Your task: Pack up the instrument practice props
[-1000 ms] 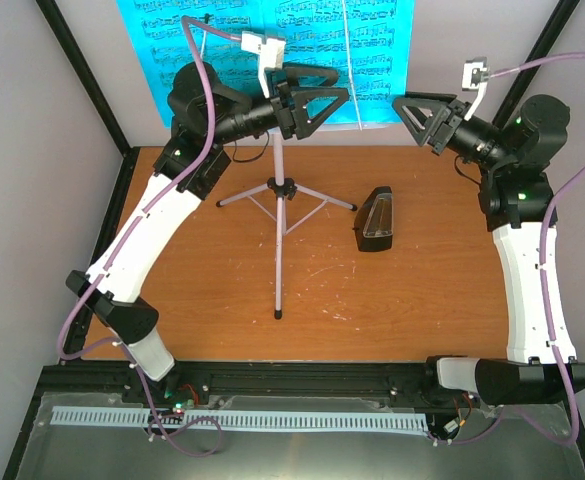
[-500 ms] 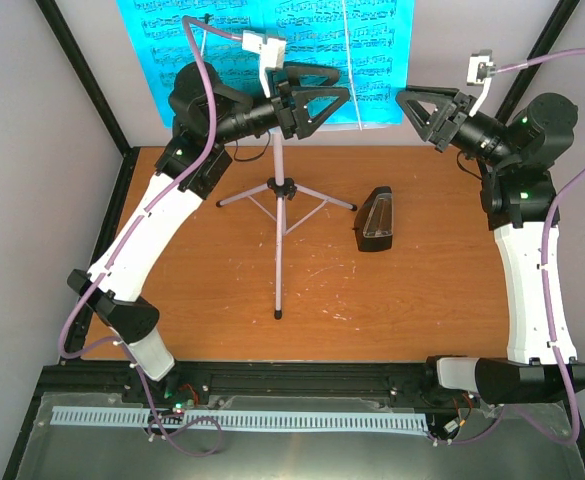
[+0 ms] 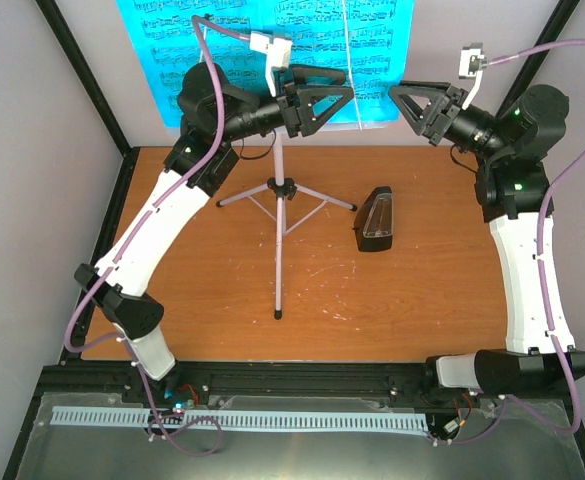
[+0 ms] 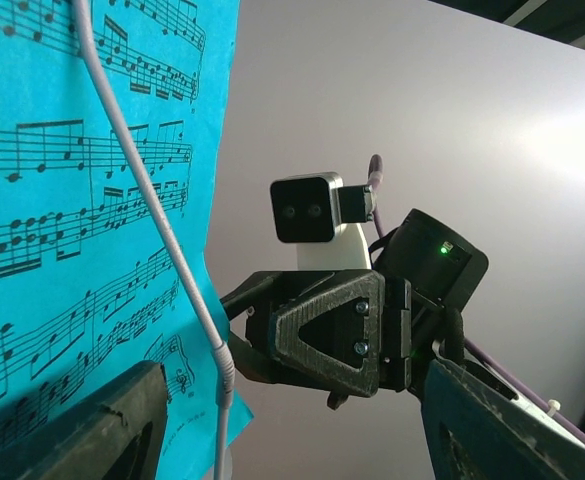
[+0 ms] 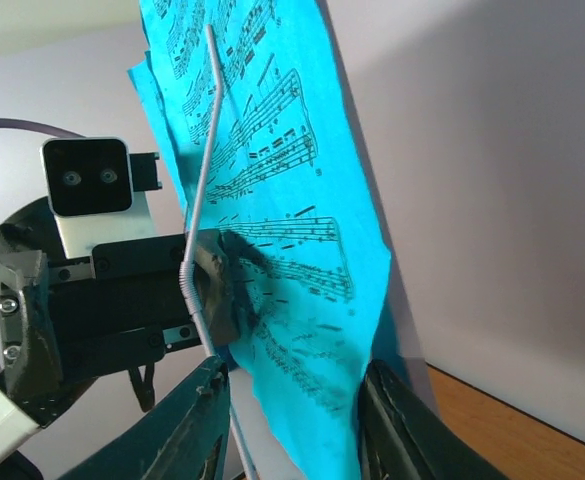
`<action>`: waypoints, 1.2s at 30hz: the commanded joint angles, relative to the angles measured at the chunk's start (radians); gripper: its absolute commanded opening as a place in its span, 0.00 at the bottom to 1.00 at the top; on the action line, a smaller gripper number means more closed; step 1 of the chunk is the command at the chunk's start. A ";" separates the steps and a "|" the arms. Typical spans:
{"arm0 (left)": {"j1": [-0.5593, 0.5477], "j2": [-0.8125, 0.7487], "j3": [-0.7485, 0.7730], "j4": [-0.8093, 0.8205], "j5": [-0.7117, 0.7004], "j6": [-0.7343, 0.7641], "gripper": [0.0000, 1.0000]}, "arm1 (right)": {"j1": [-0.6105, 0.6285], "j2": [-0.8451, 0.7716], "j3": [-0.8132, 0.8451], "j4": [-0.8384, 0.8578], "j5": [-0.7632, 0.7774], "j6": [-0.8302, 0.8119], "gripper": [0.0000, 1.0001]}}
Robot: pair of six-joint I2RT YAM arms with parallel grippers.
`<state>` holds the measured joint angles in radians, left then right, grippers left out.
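Note:
The white tripod music stand stands mid-table, and cyan sheet-music pages cover its desk at the back. A small black metronome sits on the table to its right. My left gripper is raised at the pages' lower right part. It is open, its fingers straddling the page edge and the stand's wire page holder. My right gripper faces it from the right. It is open, with the pages' lower corner between its jaws and a gap on one side only.
Grey walls close in the back and both sides. Black frame posts run up the rear corners. A slotted white cable duct lies along the near edge by the arm bases. The stand's legs spread over the table's middle.
My right gripper has barely moved at the pages' right edge, and its jaws have narrowed. My left gripper has shifted slightly right and closed a little.

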<state>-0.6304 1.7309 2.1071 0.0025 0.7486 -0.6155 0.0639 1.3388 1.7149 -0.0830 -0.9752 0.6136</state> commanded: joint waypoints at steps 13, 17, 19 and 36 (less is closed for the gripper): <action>-0.028 0.045 0.096 0.047 0.018 -0.033 0.58 | 0.013 -0.012 0.018 -0.019 0.036 -0.014 0.30; -0.031 0.051 0.105 0.049 0.014 -0.033 0.53 | 0.020 -0.005 0.020 0.016 0.026 0.006 0.25; -0.031 0.055 0.110 0.057 0.008 -0.038 0.49 | 0.026 0.001 0.022 0.025 0.025 0.011 0.24; -0.032 0.085 0.143 0.070 -0.016 -0.040 0.08 | 0.063 0.091 0.157 0.039 0.049 0.017 0.08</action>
<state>-0.6472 1.8183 2.1986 0.0299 0.7280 -0.6624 0.1173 1.4258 1.8339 -0.0624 -0.9432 0.6281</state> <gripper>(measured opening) 0.125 0.124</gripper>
